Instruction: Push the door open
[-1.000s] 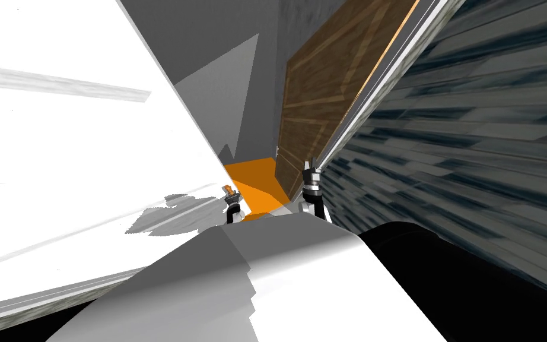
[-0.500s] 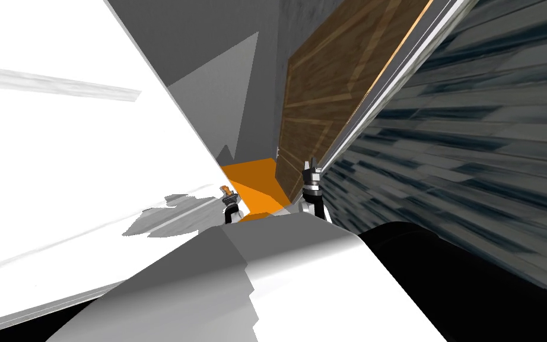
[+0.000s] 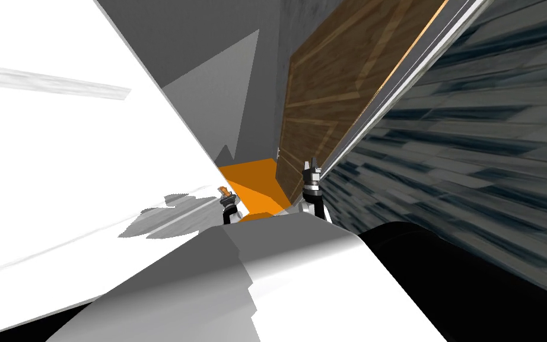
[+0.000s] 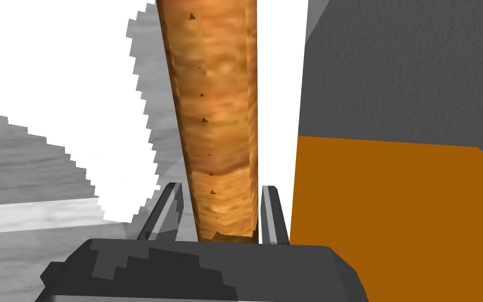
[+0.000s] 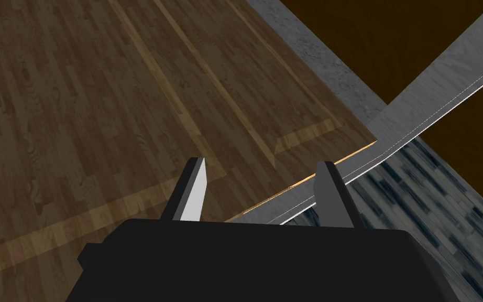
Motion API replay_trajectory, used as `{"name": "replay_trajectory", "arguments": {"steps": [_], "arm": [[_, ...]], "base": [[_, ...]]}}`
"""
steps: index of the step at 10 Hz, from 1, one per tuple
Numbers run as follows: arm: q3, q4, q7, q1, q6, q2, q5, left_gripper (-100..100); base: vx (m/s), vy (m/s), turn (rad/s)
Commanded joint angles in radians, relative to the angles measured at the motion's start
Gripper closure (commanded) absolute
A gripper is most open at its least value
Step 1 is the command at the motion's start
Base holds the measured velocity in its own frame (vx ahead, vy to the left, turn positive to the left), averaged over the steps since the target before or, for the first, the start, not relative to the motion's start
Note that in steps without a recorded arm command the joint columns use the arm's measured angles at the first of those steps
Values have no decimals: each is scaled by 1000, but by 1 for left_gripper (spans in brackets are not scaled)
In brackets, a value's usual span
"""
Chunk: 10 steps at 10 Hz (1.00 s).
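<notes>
Ahead, a broad plain white wall (image 3: 59,178) runs along my left. A large brown wooden door with inset panels (image 3: 337,89) stands ajar at front right, edged by a pale grey strip (image 5: 434,99) against a dark blue-grey streaked wall (image 3: 474,148), with flat orange floor (image 3: 254,184) between. The right gripper (image 5: 261,162), its blades apart and holding nothing, is near the door's edge by that strip, while the left gripper (image 3: 225,193), by the white wall, is clamped on a long orange-brown rod (image 4: 217,115).

Orange floor (image 3: 254,184) lies between a white wall (image 3: 59,178) and a streaked blue-grey wall (image 3: 474,148) (orange-brown rod (image 4: 217,105) nearby).
</notes>
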<state>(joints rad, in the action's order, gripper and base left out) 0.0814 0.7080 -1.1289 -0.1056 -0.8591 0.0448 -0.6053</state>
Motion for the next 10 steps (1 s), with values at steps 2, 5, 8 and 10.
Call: {"name": "replay_trajectory", "arguments": {"steps": [2, 5, 8, 10], "arm": [[37, -14, 4, -8, -23, 21, -19, 100], [44, -24, 7, -7, -24, 20, -23, 100], [77, -5, 19, -1, -29, 14, -44, 100], [90, -2, 23, 2, -30, 11, -52, 100]], "base": [[122, -5, 24], [61, 7, 15], [102, 1, 23], [155, 3, 33]]}}
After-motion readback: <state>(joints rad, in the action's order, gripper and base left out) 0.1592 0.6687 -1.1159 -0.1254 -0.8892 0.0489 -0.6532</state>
